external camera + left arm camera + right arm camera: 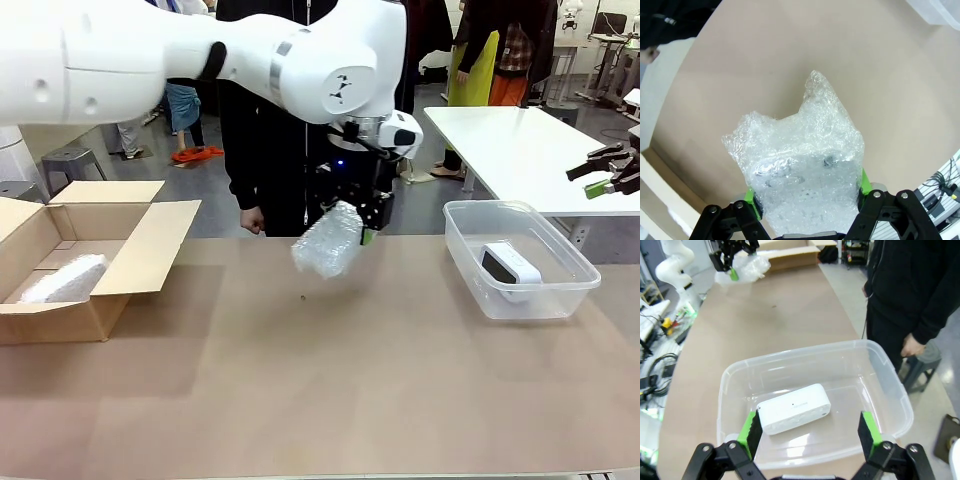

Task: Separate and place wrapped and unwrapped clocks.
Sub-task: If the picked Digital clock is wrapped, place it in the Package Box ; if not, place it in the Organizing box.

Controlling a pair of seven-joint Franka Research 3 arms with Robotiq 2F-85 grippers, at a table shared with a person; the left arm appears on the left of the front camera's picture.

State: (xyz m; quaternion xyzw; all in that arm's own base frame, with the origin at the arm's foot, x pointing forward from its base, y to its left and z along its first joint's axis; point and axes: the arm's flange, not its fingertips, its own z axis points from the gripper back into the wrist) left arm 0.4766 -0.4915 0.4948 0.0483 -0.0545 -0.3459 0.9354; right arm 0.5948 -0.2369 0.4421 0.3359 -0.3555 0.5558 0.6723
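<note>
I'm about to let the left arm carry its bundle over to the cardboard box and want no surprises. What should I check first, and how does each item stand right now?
1. Left end effector shut on the wrapped clock: ok, green pads press both sides.
2. Bundle lifted off the table: ok, it hangs above the surface.
3. Cardboard box open: ok, flaps are spread.
4. Room in the box: cannot tell; another wrapped bundle already lies inside.
5. Right end effector out of the way: ok, open above the clear bin holding the bare clock.
6. Person's hand clear: ok, at the far edge.
</note>
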